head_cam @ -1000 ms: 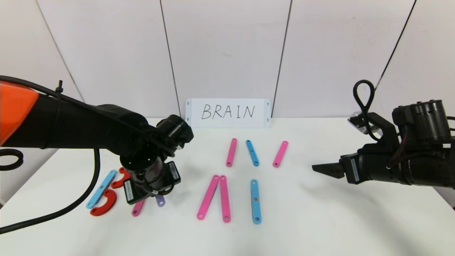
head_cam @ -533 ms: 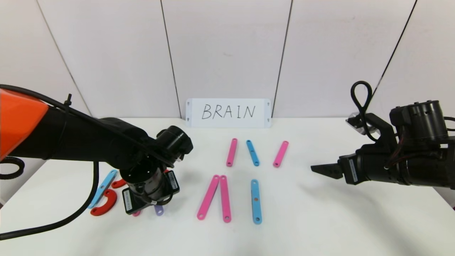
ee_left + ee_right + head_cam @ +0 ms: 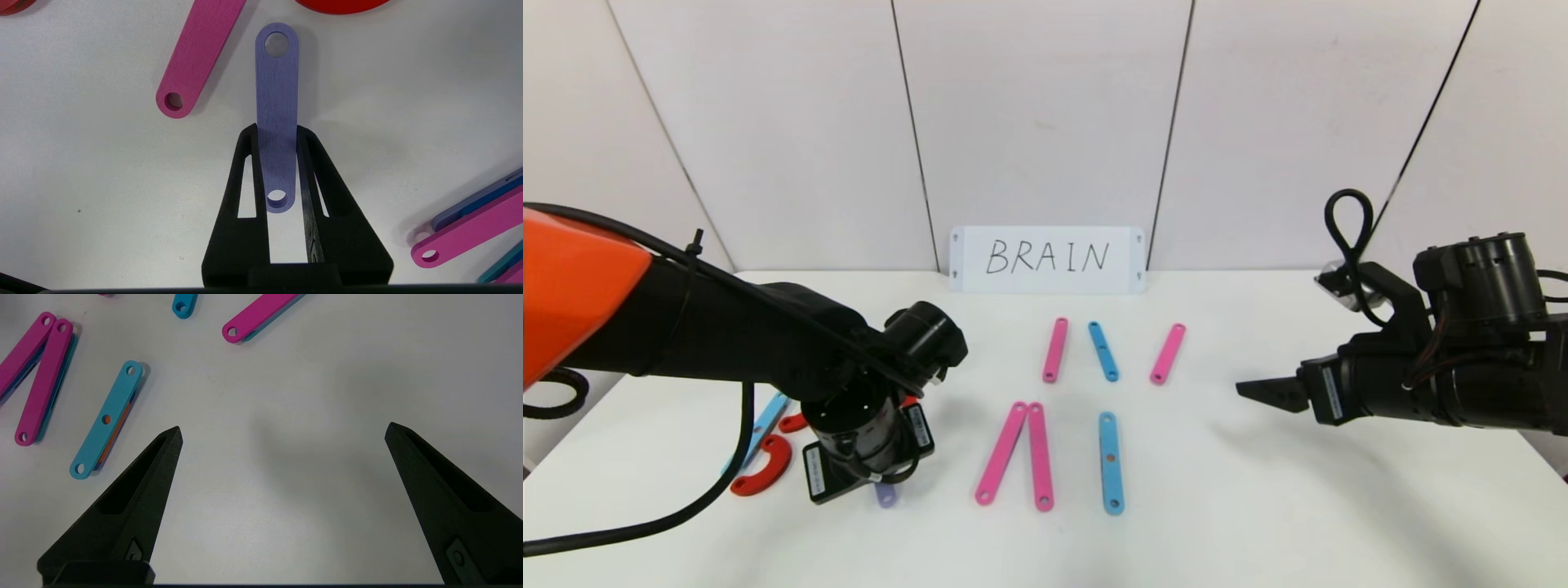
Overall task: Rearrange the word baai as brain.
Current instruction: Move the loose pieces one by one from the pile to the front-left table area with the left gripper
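Early going, I judge: the left gripper (image 3: 277,132) is clamped on the purple bar (image 3: 276,110) left of the pink pair (image 3: 1017,453); the right gripper (image 3: 282,433), well right of it, gapes empty; R looks nearly built, N unbuilt.

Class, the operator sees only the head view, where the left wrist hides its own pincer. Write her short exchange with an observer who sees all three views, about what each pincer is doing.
Operator: Is the left pincer on anything?
Observer: Yes, it is shut on the purple bar, with one holed end between its fingers.
Operator: Is a pink bar caught too?
Observer: No. The nearest pink bar lies apart, beside the purple one.
Operator: And the right pincer?
Observer: It is open wide over bare table, holding nothing.
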Robot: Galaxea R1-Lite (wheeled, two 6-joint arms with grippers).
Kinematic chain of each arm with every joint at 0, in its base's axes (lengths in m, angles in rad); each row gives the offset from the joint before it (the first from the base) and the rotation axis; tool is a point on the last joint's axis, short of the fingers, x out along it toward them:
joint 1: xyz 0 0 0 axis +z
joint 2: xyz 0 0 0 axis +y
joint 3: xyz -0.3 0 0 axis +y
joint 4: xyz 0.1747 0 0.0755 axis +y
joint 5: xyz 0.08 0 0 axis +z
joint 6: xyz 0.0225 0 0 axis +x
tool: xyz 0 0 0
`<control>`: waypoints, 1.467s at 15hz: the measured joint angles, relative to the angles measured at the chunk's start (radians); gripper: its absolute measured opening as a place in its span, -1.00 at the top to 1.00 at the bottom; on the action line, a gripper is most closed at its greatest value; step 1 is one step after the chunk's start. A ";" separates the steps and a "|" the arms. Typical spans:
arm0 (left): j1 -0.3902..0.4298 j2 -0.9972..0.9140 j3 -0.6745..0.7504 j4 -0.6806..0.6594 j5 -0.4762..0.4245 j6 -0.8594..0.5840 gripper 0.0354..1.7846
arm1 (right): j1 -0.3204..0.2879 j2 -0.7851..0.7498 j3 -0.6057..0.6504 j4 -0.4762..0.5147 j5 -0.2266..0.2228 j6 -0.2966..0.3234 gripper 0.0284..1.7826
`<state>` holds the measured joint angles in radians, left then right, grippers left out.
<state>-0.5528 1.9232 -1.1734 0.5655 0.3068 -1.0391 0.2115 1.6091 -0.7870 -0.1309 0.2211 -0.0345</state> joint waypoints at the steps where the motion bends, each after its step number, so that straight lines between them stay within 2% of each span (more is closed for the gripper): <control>1: -0.001 0.000 0.006 0.000 0.000 0.001 0.73 | 0.000 0.001 0.000 0.000 0.000 0.000 -0.95; 17: -0.003 0.014 0.011 -0.027 0.003 0.014 0.72 | 0.001 0.004 0.002 0.001 0.000 -0.002 -0.95; 20: -0.003 0.014 0.010 -0.028 0.004 0.016 0.54 | 0.001 0.006 0.002 0.001 0.000 -0.002 -0.95; 22: -0.003 0.014 0.009 -0.028 0.003 0.016 0.26 | 0.001 0.007 0.002 0.001 0.000 -0.002 -0.95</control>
<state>-0.5555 1.9372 -1.1643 0.5377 0.3102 -1.0232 0.2130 1.6164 -0.7851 -0.1298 0.2211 -0.0364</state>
